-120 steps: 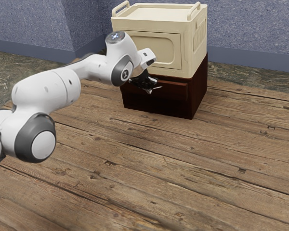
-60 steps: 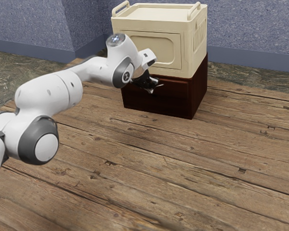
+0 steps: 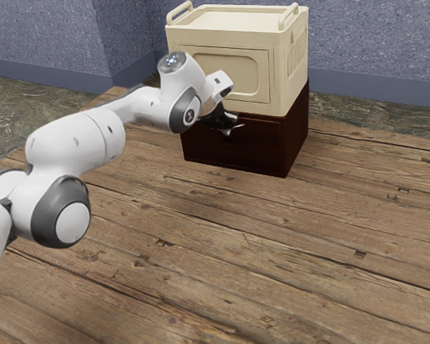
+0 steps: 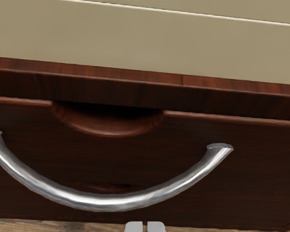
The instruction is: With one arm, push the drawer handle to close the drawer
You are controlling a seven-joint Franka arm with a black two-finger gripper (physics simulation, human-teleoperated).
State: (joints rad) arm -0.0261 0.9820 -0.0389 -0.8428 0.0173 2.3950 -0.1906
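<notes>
The curved metal handle (image 4: 111, 203) is hanging across the front of the dark wooden drawer (image 4: 261, 164), its bar bowing out below two mounts. The drawer is sitting low in the brown cabinet (image 3: 297, 136), its face appearing close to flush; I am judging the closing as near its end, though I am not certifying full seating from these views. The scooped cutout (image 4: 106, 126) is marking the drawer's top edge, close under the cabinet's rim.

My end effector (image 4: 145, 226) is presenting clenched, its fingers (image 4: 156, 226) standing nearly together and gripping nothing. It is holding station just beside the handle's bow; whether it is touching the metal, I am not able to tell.

For the step in hand, I am recommending a slow, straight push into the cabinet, square to the drawer face and aimed near the handle's middle, so that the drawer is running without skewing. I am noting a slip risk: rounded metal is offering little purchase, and tips sliding under the bow could be catching it on withdrawal. I am advising easing off once the face is meeting its stop.

The cream box (image 3: 236, 106) is resting on the cabinet; hard pushing could be shifting both across the plank floor (image 3: 272, 251). My arm (image 3: 75, 143) is reaching in from the exterior view's left.
</notes>
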